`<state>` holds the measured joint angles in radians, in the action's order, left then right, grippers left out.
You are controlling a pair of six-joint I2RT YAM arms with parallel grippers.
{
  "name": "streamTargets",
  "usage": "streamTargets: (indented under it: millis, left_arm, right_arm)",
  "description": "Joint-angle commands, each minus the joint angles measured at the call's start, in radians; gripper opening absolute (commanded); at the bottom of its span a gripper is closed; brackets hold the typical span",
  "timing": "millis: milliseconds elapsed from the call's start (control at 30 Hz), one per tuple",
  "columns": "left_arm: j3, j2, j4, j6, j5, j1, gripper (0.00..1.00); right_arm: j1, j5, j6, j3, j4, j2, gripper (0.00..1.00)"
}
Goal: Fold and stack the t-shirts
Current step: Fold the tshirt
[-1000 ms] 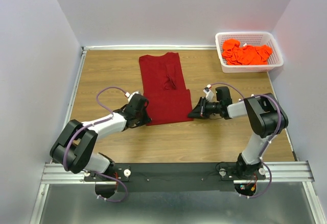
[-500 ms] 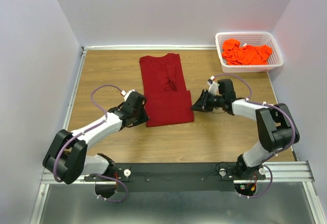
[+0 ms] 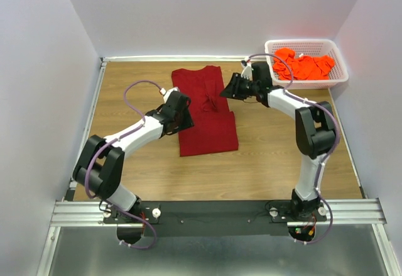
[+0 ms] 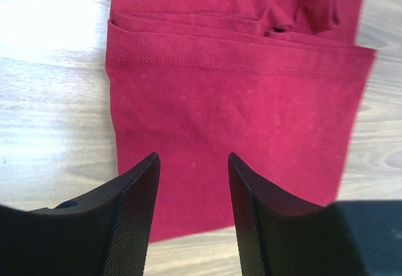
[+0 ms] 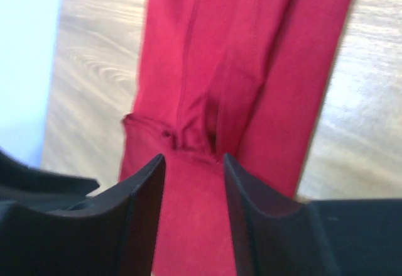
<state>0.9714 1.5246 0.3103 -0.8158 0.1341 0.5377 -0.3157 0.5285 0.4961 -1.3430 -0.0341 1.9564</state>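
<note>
Maroon t-shirt (image 3: 205,125) lies flat on the wooden table (image 3: 270,156), centre and toward the far side, folded lengthwise into a narrow strip. The near end is doubled over into a slightly wider panel, and the left wrist view shows a stitched hem running across it. There is a small bunched pucker (image 3: 210,103) at mid-length where the layers meet.

Left gripper (image 3: 184,116) sits over the shirt's left edge, about level with the pucker. In its wrist view the left gripper (image 4: 191,160) has its fingers (image 4: 135,207) spread apart, with only flat red cloth showing in the gap. Nothing is gripped.

Right gripper (image 3: 227,91) is at the shirt's right edge, on the far half. In its wrist view the right gripper (image 5: 193,160) is likewise parted, looking down the strip at the pucker, with nothing pinched. That view is blurred, but the tips hang clear above the fabric.

Orange t-shirts (image 3: 301,66) are heaped loosely in the white mesh basket (image 3: 308,83) at the far right corner, well apart from the maroon one.
</note>
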Motion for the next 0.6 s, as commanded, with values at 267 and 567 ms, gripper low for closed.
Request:
streamTargets:
  millis: [267, 567]
  left_arm:
    - [-0.003, 0.054, -0.002, 0.052, 0.013, -0.005, 0.51]
    - [-0.043, 0.042, -0.014, 0.046, 0.001, -0.004, 0.5]
  right_arm:
    - [-0.048, -0.004, -0.008, -0.245, 0.031, 0.288, 0.32]
    - [-0.083, 0.004, -0.013, -0.251, 0.031, 0.315, 0.24]
